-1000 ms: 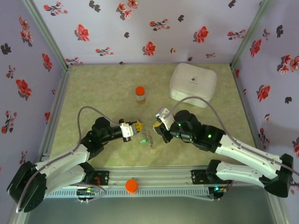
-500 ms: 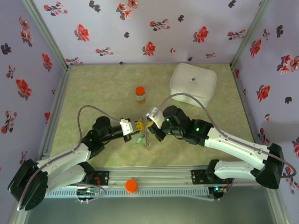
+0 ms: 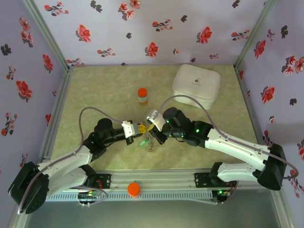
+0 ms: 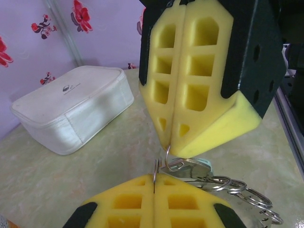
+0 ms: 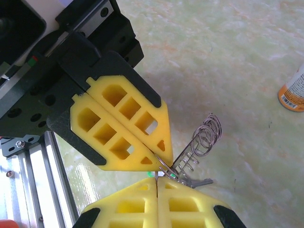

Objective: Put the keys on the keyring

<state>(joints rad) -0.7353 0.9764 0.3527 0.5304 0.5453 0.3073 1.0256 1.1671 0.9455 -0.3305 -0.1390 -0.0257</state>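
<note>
In the top view the two arms meet nose to nose just near of the table's [image 3: 95, 90] centre, the left gripper [image 3: 141, 129] reaching in from 9 o'clock and the right gripper [image 3: 153, 127] from 3 o'clock, their yellow pads almost touching. Both are clenched. In the left wrist view the left gripper's pads [image 4: 128, 204] press flat together on a thin wire loop of the keyring [image 4: 154, 172], and the right gripper's tips, at 12 o'clock above them, pinch a separate curved wire ring. The right wrist view shows the same thing from the other side, each pair of pads closed on its own wire where the two tips meet. The keys [image 4: 187, 167] hang from that ring just off the pad tips toward 3 o'clock, silver with a glimpse of teal, above the table. A string of small metal rings [image 4: 240, 189] trails from them toward 4 o'clock. An orange-capped bottle [image 3: 142, 96] stands at 12 o'clock from the grippers, well apart, and a white box [image 3: 196, 85] sits at 1 o'clock.
</note>
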